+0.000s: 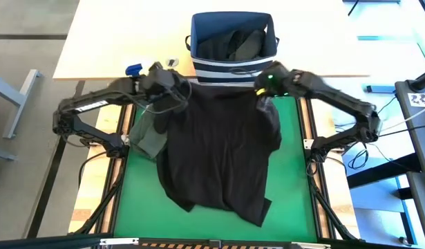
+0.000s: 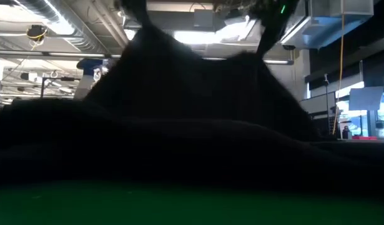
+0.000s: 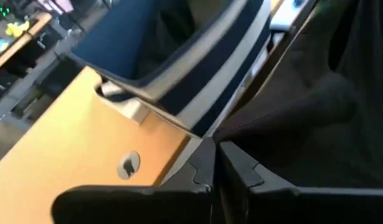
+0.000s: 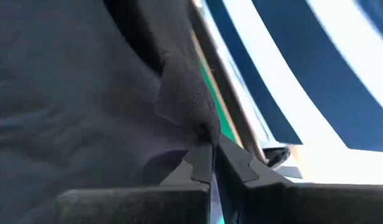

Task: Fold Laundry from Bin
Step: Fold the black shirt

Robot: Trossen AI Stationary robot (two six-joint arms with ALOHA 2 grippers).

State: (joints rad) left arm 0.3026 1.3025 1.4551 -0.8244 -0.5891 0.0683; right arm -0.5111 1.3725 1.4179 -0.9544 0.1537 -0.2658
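**Op:** Green mat (image 1: 288, 173) sits nearest me, with the black garment (image 1: 219, 152) draped across it, hem toward me and top edge lifted by both arms.

**Spotter:** Jaws?

**Op:** I read the left gripper (image 1: 176, 88) and right gripper (image 1: 265, 90) both clamped shut on the black garment, one on each top corner. An olive garment (image 1: 148, 135) lies bunched beside its left edge.

**Spotter:** And the bin?

**Op:** Just beyond the grippers, the bin (image 1: 231, 68), more laundry (image 1: 236, 43) inside.

**Spotter:** Advice?

**Op:** I'd keep the corners level and taut, then lay it flat, clear of the olive piece.

**Spotter:** Any writing?

**Op:** White lettering on the left arm, too small to read.
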